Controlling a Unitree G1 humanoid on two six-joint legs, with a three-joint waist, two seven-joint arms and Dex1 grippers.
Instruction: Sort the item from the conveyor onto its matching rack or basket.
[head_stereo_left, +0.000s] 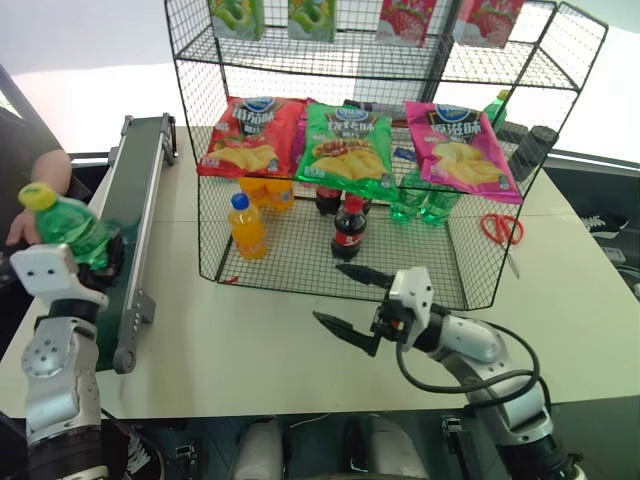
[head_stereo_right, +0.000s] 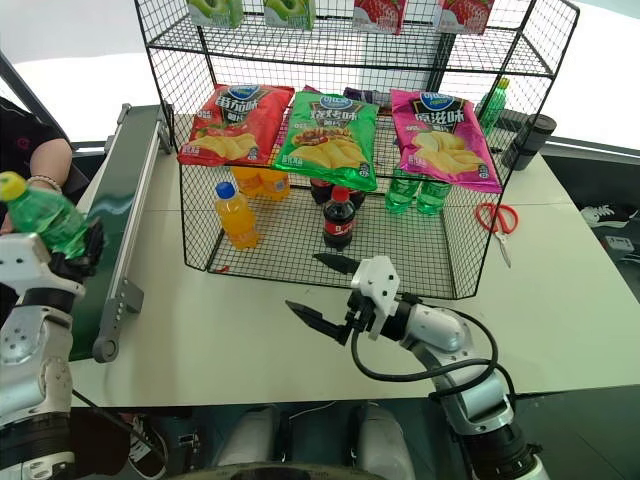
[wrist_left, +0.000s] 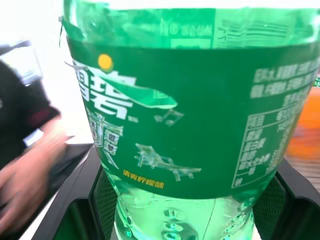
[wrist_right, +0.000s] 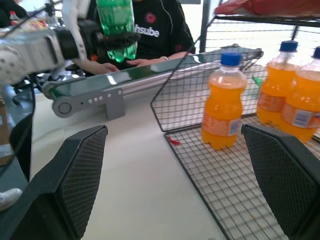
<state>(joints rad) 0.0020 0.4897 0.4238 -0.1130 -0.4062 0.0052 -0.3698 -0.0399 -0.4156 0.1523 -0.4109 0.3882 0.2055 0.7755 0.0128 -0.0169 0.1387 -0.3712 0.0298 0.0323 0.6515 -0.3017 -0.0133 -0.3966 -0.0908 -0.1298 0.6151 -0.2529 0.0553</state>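
Halfway there: green bottle lifted, rack waiting

Already off the belt, the task's item was in the air while its destination stood unfilled. The black wire rack occupied the middle of the tabletop, hung with red, green and pink crisp bags, with orange-drink bottles, cola bottles and a few green bottles grouped on its bottom tier. Along the robot's left ran the dark green conveyor, with a seated person's hand beside it.

The left pincer was clamped on the green bottle, yellow cap tilted outward, above the near end of the conveyor and well apart from the rack. The right pincer hung with its jaws wide apart and nothing between them, just in front of the rack's lower tier.

Judged from this, the pick was done; the carry across to the rack and the placement beside the matching green bottles remained.
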